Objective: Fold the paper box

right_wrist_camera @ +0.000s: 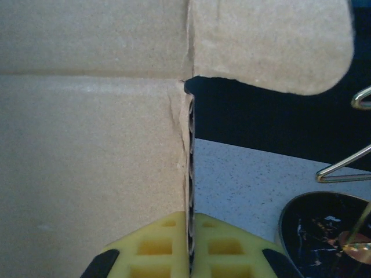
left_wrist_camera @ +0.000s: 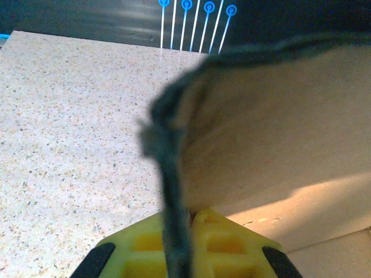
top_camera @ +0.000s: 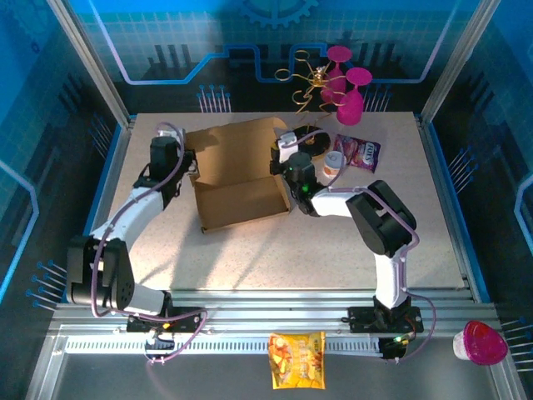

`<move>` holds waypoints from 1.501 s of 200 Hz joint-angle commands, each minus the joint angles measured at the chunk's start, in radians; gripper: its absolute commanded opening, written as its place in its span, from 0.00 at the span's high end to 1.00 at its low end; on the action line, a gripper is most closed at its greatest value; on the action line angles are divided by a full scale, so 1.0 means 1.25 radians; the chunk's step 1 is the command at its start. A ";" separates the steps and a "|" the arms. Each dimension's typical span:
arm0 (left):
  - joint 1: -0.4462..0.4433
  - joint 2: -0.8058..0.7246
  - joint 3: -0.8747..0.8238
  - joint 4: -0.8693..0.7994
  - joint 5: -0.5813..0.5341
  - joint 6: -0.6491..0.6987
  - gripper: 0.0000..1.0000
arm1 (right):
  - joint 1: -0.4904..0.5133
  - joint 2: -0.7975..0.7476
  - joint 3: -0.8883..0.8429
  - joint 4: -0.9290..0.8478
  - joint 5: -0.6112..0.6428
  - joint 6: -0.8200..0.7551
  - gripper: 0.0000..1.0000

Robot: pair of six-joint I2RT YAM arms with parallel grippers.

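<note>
One orange snack bag [top_camera: 296, 360] and one pink cup [top_camera: 483, 342] sit up front. Past them both arms reach inward, left gripper [left_wrist_camera: 188, 219] and right gripper [right_wrist_camera: 190, 223] each pinched onto a side wall of the single paper box [top_camera: 237, 179] mid-table [top_camera: 333, 250]. Behind it are one purple packet [top_camera: 359, 152], one black plate [top_camera: 310, 140] and two pink glasses [top_camera: 350, 104].

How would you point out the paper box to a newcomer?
On the speckled table, look just left of centre. The paper box lies there, half-folded, its side edges pinched by the left tool and right tool. It is the largest item, plain brown cardboard.
</note>
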 commanded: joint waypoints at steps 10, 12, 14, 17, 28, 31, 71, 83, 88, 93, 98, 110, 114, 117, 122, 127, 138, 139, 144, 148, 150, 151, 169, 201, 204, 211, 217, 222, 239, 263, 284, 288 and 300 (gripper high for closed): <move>-0.023 -0.085 -0.134 0.255 0.041 -0.055 1.00 | 0.047 0.046 0.008 0.163 -0.037 0.039 0.97; -0.023 -0.089 -0.144 0.264 0.042 -0.055 1.00 | 0.047 0.048 0.006 0.165 -0.037 0.040 0.97; -0.023 -0.094 -0.152 0.272 0.043 -0.056 1.00 | 0.047 0.049 0.004 0.167 -0.036 0.042 0.96; -0.023 -0.100 -0.165 0.284 0.042 -0.056 1.00 | 0.047 0.052 0.003 0.170 -0.036 0.044 0.96; -0.024 -0.119 -0.210 0.323 0.044 -0.059 1.00 | 0.051 0.060 -0.006 0.184 -0.036 0.048 0.95; -0.024 -0.123 -0.222 0.334 0.043 -0.061 1.00 | 0.051 0.061 -0.010 0.188 -0.037 0.052 0.95; -0.035 -0.149 -0.313 0.416 0.014 -0.102 1.00 | 0.059 0.062 -0.058 0.228 -0.029 0.066 0.95; -0.045 -0.150 -0.329 0.432 0.001 -0.104 1.00 | 0.060 0.058 -0.075 0.235 -0.029 0.068 0.95; -0.052 -0.152 -0.332 0.433 -0.008 -0.104 1.00 | 0.060 0.057 -0.083 0.237 -0.028 0.071 0.95; -0.056 -0.154 -0.336 0.438 -0.014 -0.104 1.00 | 0.061 0.055 -0.090 0.239 -0.028 0.074 0.95; -0.060 -0.156 -0.341 0.442 -0.017 -0.104 1.00 | 0.060 0.056 -0.096 0.243 -0.028 0.076 0.96; -0.069 -0.163 -0.345 0.440 -0.024 -0.101 1.00 | 0.061 0.053 -0.114 0.249 -0.028 0.081 0.96; -0.072 -0.165 -0.346 0.438 -0.027 -0.100 1.00 | 0.061 0.051 -0.119 0.250 -0.027 0.083 0.96; -0.075 -0.167 -0.347 0.436 -0.029 -0.099 1.00 | 0.060 0.050 -0.123 0.250 -0.026 0.084 0.95; -0.078 -0.171 -0.349 0.431 -0.032 -0.097 1.00 | 0.060 0.048 -0.128 0.249 -0.025 0.087 0.95; -0.081 -0.175 -0.352 0.426 -0.034 -0.096 1.00 | 0.061 0.045 -0.133 0.248 -0.022 0.092 0.95; -0.085 -0.184 -0.363 0.421 -0.039 -0.096 1.00 | 0.061 0.038 -0.143 0.245 -0.022 0.102 0.93; -0.085 -0.185 -0.364 0.420 -0.040 -0.096 1.00 | 0.061 0.037 -0.143 0.245 -0.022 0.102 0.92; -0.087 -0.190 -0.371 0.419 -0.042 -0.097 1.00 | 0.062 0.034 -0.147 0.244 -0.022 0.104 0.91; -0.088 -0.195 -0.377 0.420 -0.046 -0.099 1.00 | 0.063 0.032 -0.151 0.243 -0.021 0.104 0.91; -0.088 -0.198 -0.380 0.420 -0.047 -0.101 1.00 | 0.063 0.031 -0.152 0.243 -0.021 0.105 0.90; -0.088 -0.198 -0.382 0.419 -0.048 -0.101 1.00 | 0.062 0.030 -0.152 0.243 -0.021 0.105 0.90; -0.094 -0.217 -0.406 0.420 -0.056 -0.106 1.00 | 0.064 0.022 -0.166 0.242 -0.019 0.110 0.87; -0.107 -0.241 -0.436 0.420 -0.070 -0.104 1.00 | 0.064 -0.001 -0.178 0.233 -0.026 0.114 0.82; -0.108 -0.241 -0.437 0.422 -0.072 -0.104 1.00 | 0.064 -0.003 -0.178 0.231 -0.027 0.116 0.82; -0.113 -0.239 -0.438 0.424 -0.074 -0.107 1.00 | 0.064 -0.006 -0.179 0.227 -0.033 0.119 0.82; -0.115 -0.236 -0.440 0.427 -0.077 -0.109 1.00 | 0.064 -0.009 -0.178 0.221 -0.038 0.120 0.82; -0.118 -0.233 -0.438 0.430 -0.080 -0.110 1.00 | 0.064 -0.012 -0.176 0.212 -0.041 0.123 0.82; -0.133 -0.224 -0.430 0.432 -0.115 -0.129 1.00 | 0.065 -0.018 -0.174 0.195 -0.046 0.136 0.82; -0.156 -0.209 -0.427 0.449 -0.172 -0.166 1.00 | 0.069 -0.021 -0.180 0.199 -0.037 0.154 0.82; -0.188 -0.193 -0.426 0.465 -0.207 -0.159 1.00 | 0.070 -0.023 -0.180 0.199 -0.035 0.172 0.80; -0.195 -0.192 -0.428 0.470 -0.214 -0.155 1.00 | 0.071 -0.024 -0.180 0.198 -0.035 0.175 0.79; -0.212 -0.188 -0.434 0.482 -0.232 -0.137 1.00 | 0.070 -0.029 -0.180 0.197 -0.035 0.181 0.78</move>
